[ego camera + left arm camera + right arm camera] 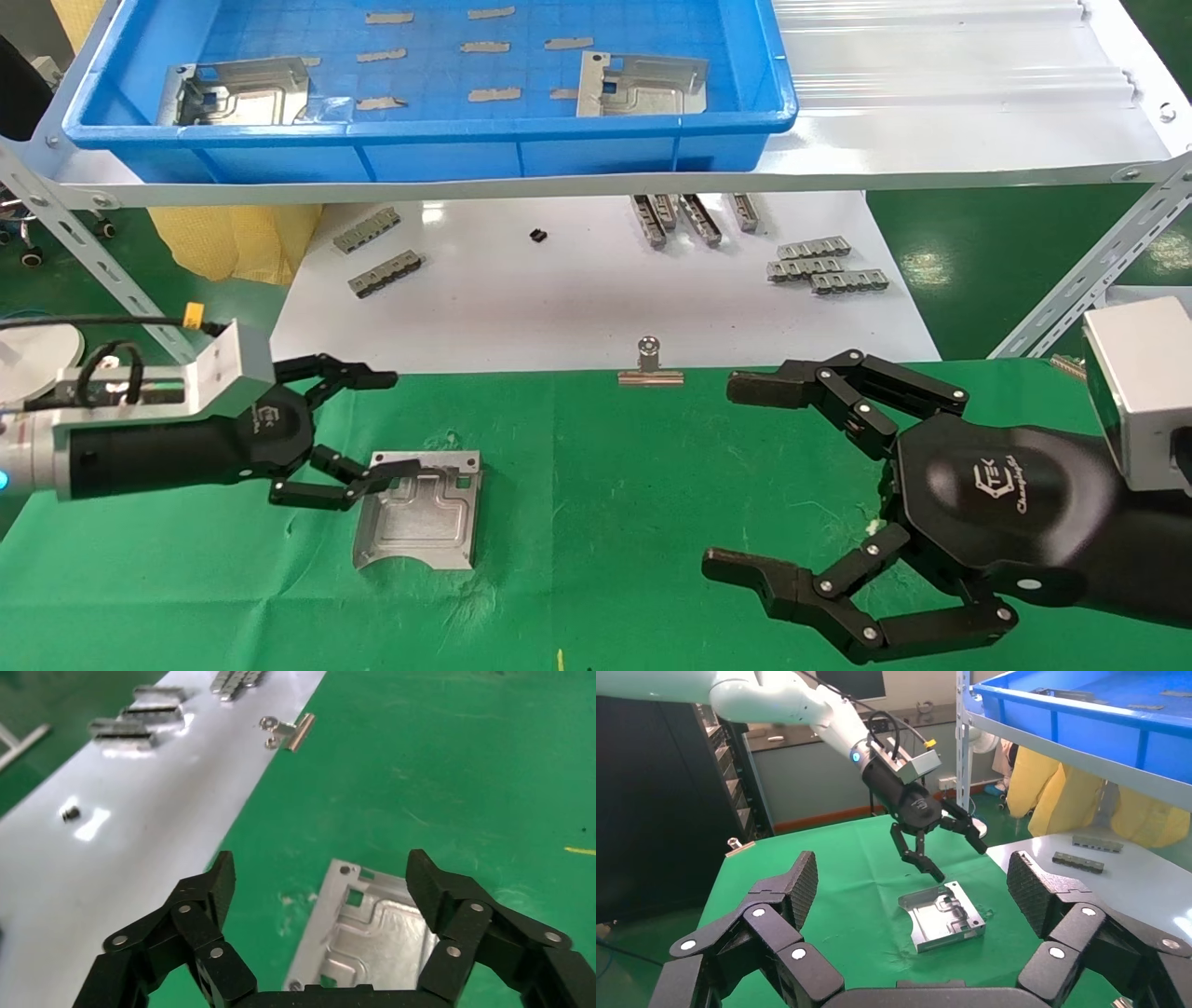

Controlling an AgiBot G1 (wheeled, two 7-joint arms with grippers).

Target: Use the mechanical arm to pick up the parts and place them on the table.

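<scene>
One silver-grey sheet-metal part (419, 513) lies flat on the green cloth table (596, 522). My left gripper (386, 424) is open just above the part's far left corner. Its lower finger reaches over the part's edge and nothing is held. The left wrist view shows the part (372, 931) below and between the open left gripper (323, 871). My right gripper (722, 475) is open and empty, high over the cloth to the right of the part. The right wrist view shows the right gripper (912, 881), the part (940, 917) and the left gripper (958, 860). Two more parts (237, 93) (643, 84) lie in the blue tray (428, 130).
The blue tray sits on a white shelf (931, 140) above the workspace, with slanted metal braces (1090, 270) at both sides. A white board (577, 298) behind the cloth holds grey notched bars (824, 266) and a small black piece (537, 236). A silver binder clip (650, 363) sits at the cloth's far edge.
</scene>
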